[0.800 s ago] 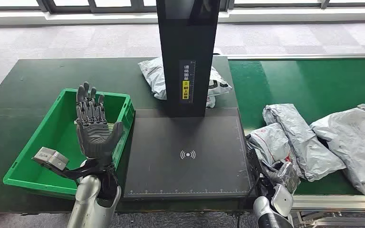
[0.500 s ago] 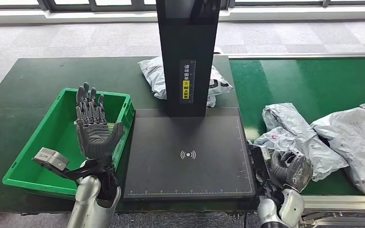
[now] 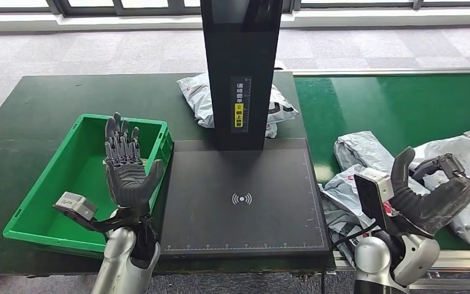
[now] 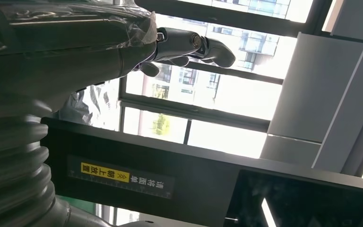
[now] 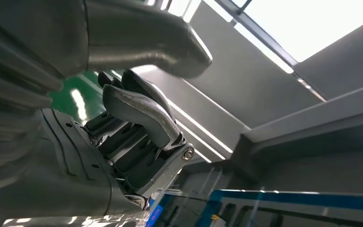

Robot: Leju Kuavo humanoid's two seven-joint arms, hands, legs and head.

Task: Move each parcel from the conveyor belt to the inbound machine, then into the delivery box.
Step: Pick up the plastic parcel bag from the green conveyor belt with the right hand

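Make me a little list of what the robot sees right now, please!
left robot hand: open, raised, palm up, by the green box
right robot hand: fingers curled, holding nothing, above the parcels on the belt
green box: no parcel seen in it
scanner pad: bare, black
conveyor belt: green, crumpled grey parcels
parcel behind post: grey, partly hidden

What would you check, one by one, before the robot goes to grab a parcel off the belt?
1. Right hand free to grasp: ok, it holds nothing and is raised over the parcels, fingers curled.
2. Left hand out of the way: ok, open, raised by the green bin.
3. Scanner plate bare: ok.
4. Green bin has room: ok, nothing seen inside.
5. Parcels lying separately: not ok, they overlap.
6. Parcel labels facing up: cannot tell.
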